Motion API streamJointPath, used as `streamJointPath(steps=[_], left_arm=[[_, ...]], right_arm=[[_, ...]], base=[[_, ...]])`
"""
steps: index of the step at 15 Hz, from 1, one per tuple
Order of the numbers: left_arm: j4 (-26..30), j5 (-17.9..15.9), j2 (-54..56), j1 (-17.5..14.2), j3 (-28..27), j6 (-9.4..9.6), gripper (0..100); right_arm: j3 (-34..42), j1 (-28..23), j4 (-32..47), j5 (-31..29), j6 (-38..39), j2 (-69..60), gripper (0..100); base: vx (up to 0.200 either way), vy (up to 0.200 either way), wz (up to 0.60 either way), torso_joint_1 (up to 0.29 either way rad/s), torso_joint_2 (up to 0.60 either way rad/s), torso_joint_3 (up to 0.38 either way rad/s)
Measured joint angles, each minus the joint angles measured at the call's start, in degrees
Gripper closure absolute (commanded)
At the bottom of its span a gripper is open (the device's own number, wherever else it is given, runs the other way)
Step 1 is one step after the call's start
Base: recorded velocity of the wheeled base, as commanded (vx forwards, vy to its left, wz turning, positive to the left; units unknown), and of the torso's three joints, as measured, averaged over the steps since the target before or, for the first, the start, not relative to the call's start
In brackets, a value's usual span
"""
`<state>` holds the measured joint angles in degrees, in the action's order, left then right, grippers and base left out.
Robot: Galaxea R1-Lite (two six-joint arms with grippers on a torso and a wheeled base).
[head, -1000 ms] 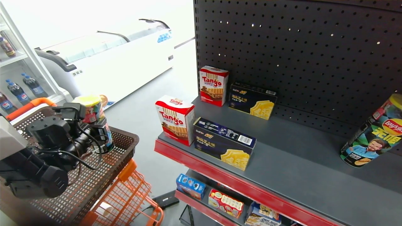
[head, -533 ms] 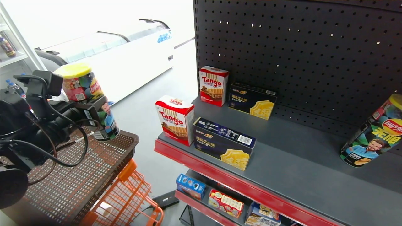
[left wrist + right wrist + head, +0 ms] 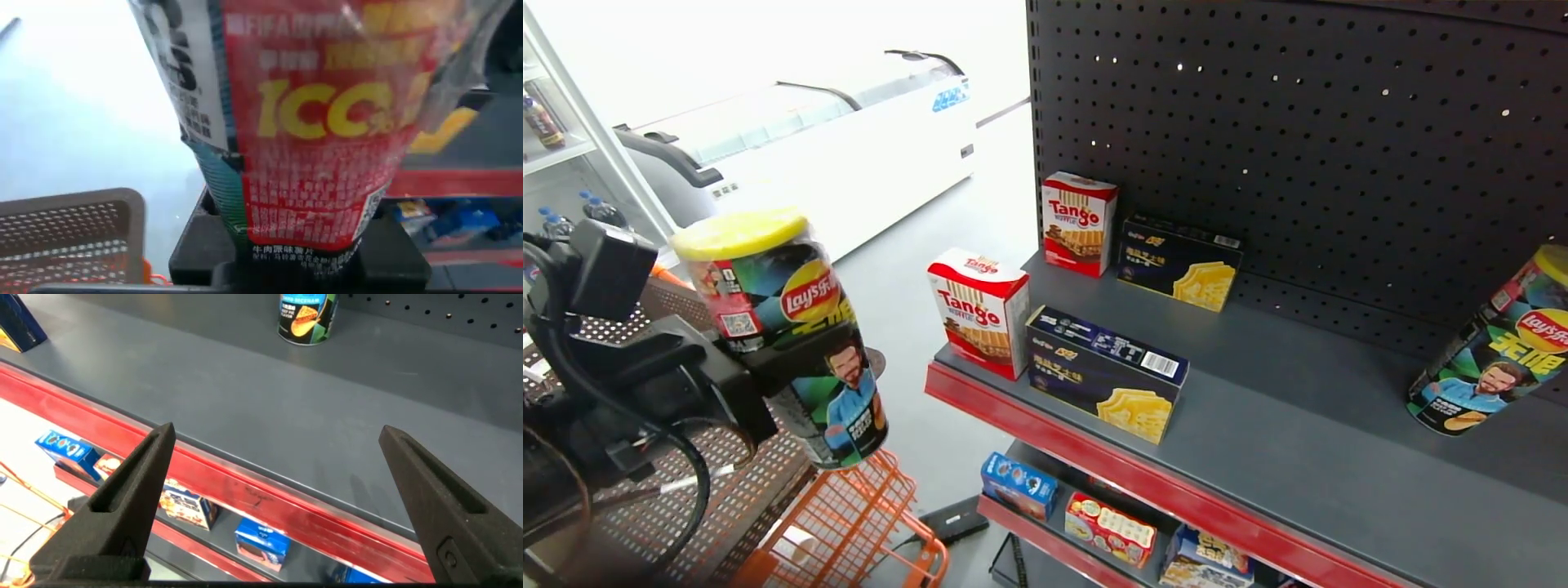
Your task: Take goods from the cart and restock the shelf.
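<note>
Lifted clear of the cart basket (image 3: 737, 488) since a second ago, the chip can (image 3: 768, 278) stands upright, clamped in the left pincer (image 3: 786, 364), basket just below. Farther off, the right pincer (image 3: 278, 437) gapes released above the shelf (image 3: 327, 400), a second can (image 3: 306, 314) beyond it.

Glossy film-wrapped chip can (image 3: 792, 327), matt grey metal shelf (image 3: 1298, 425), perforated plastic basket (image 3: 727, 506)

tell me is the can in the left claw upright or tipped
Upright, leaning slightly: the can in the left claw has its yellow lid on top and its base at the bottom.
</note>
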<state>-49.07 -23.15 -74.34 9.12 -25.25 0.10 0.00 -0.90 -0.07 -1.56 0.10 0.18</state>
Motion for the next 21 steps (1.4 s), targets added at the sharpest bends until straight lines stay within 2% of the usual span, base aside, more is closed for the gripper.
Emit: streamJointPath(steps=[2,3,5,7,8,11,13,16,18,21], left_arm=[[5.66,-0.30,3.54,2.84,0.30,0.01,100],[6.92,-0.38,4.69,3.96,0.39,1.21,100],[7.19,-0.49,5.21,5.77,0.39,3.71,100],[5.88,-0.60,3.51,7.96,-0.11,4.14,100],[4.35,-0.79,2.12,9.48,-1.23,3.89,100],[0.73,-1.04,-2.69,14.30,-6.50,0.80,100],[-1.23,-1.69,-5.05,17.36,-7.66,-0.63,100],[-1.79,-4.52,-6.42,19.21,-7.68,-1.13,100],[-1.78,-4.82,-6.73,20.07,-7.55,-1.18,100],[-1.78,-5.97,-6.89,23.32,-7.25,-1.22,100]], right_arm=[[0.00,0.00,0.00,0.00,0.00,0.00,0],[0.00,0.00,0.00,0.00,0.00,0.00,0],[0.00,0.05,0.00,-0.02,0.00,0.00,0],[0.00,0.00,0.00,0.00,0.00,0.00,0],[0.00,0.00,0.00,-0.02,-0.02,0.00,0],[0.00,0.00,0.00,0.00,0.00,0.00,0],[0.00,0.00,0.02,0.01,-0.05,0.00,0],[0.00,0.02,0.02,0.09,-0.10,0.00,0],[0.00,0.02,0.02,0.09,-0.07,0.00,0],[0.00,0.05,0.00,0.09,-0.02,0.00,0]], base=[[0.000,0.000,0.00,0.000,0.00,0.000],[0.000,0.000,0.00,0.000,0.00,0.000],[0.000,0.000,0.00,0.000,0.00,0.000],[0.000,0.000,0.00,0.000,0.00,0.000],[0.000,0.000,0.00,0.000,0.00,0.000],[0.000,0.000,0.00,0.000,0.00,0.000],[0.000,0.000,0.00,0.000,0.00,0.000],[0.000,0.000,0.00,0.000,0.00,0.000],[0.000,0.000,0.00,0.000,0.00,0.000],[0.000,0.000,0.00,0.000,0.00,0.000]])
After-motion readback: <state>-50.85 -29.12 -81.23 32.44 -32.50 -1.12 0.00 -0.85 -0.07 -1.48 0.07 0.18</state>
